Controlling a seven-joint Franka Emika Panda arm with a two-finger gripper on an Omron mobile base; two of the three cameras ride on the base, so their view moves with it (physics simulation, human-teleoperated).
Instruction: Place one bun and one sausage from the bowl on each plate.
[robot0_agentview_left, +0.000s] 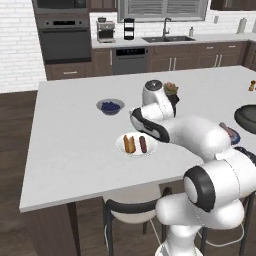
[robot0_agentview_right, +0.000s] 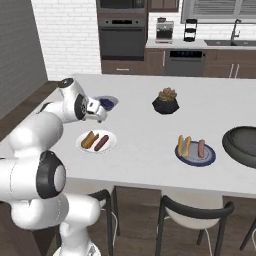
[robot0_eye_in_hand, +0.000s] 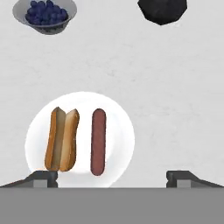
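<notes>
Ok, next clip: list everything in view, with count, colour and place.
White plate: one, near counter edge, left of the blue-rimmed one.
Blue-rimmed plate: one, grey, to the right.
Buns: two, tan, one per plate.
Sausages: two, reddish brown, one beside each bun.
Big bowl: one, dark grey-black, far right of counter.
Blueberry bowl: one, grey, blue berries inside, beyond the white plate.
Succulent pot: one, black, mid-counter.
Counter: one, white.
Stools: dark frames, under the near counter edge.
Gripper: one, jaws open, nothing held, over the white plate.
</notes>
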